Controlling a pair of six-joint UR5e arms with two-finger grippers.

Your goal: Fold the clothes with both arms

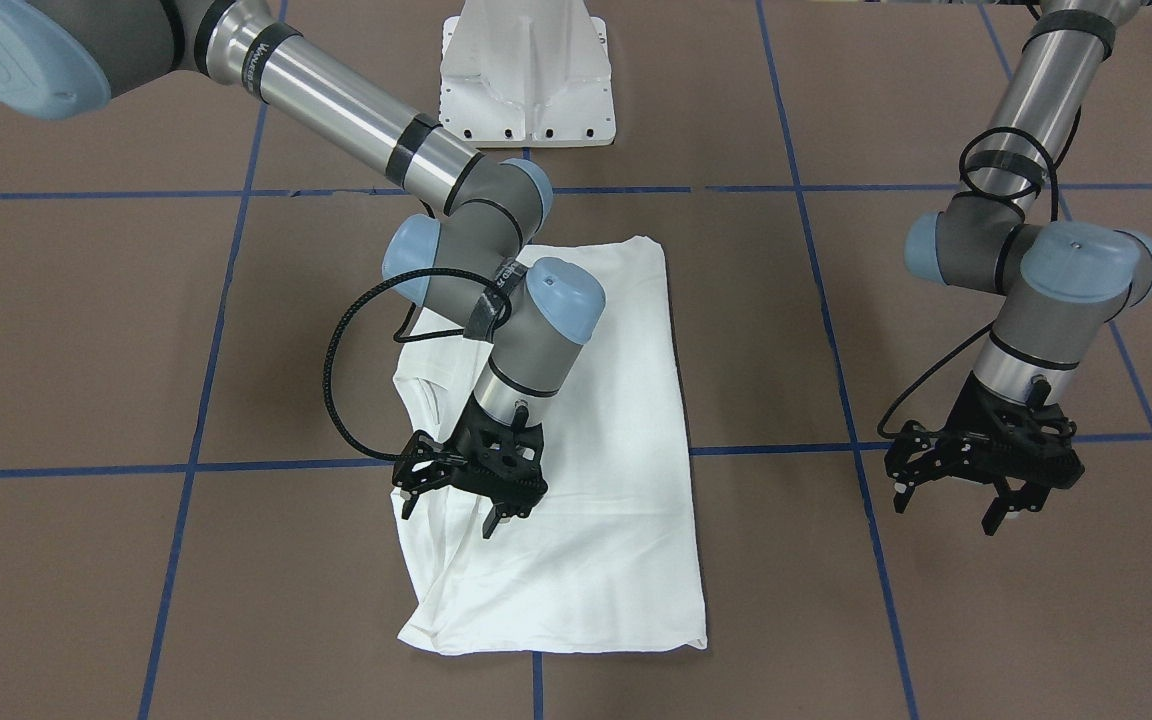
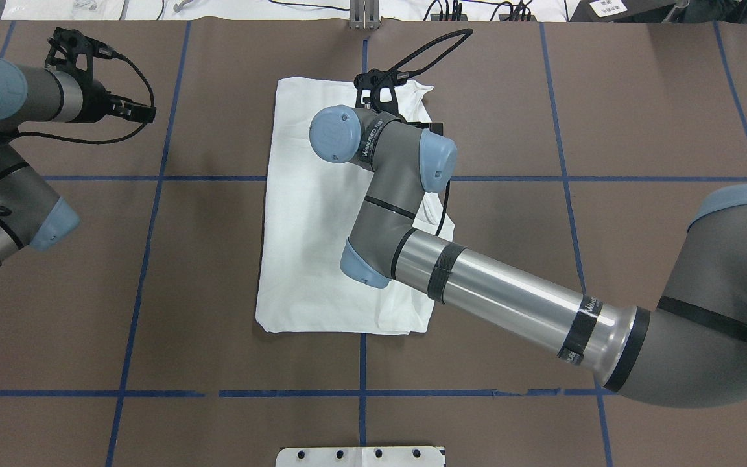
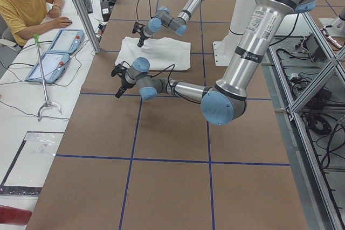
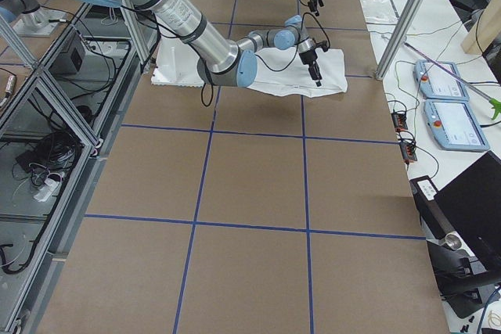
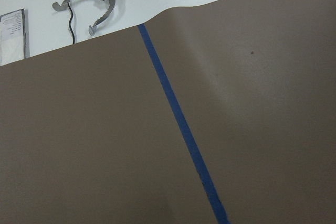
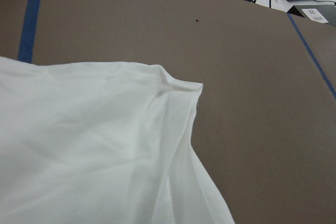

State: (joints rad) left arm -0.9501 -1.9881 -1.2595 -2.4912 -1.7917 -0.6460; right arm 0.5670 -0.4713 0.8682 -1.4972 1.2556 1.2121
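The white shirt (image 1: 606,400) lies folded into a long rectangle in the middle of the brown table, also seen from overhead (image 2: 308,227). My right gripper (image 1: 449,512) hangs open just above the shirt's rumpled side, near the end farthest from the robot, with nothing between its fingers. Its wrist view looks down on a creased shirt corner (image 6: 94,140). My left gripper (image 1: 948,508) stands open over bare table, well off to the shirt's side, and holds nothing. From overhead, the left gripper (image 2: 82,48) is at the far left and the right gripper (image 2: 383,91) peeks out past its wrist.
Blue tape lines (image 5: 181,124) grid the table. A white pedestal (image 1: 526,80) stands at the robot's side of the shirt. A person (image 3: 27,4) sits at a side bench with two tablets (image 3: 59,44). A metal stand with a forked foot stands beyond the table's far edge.
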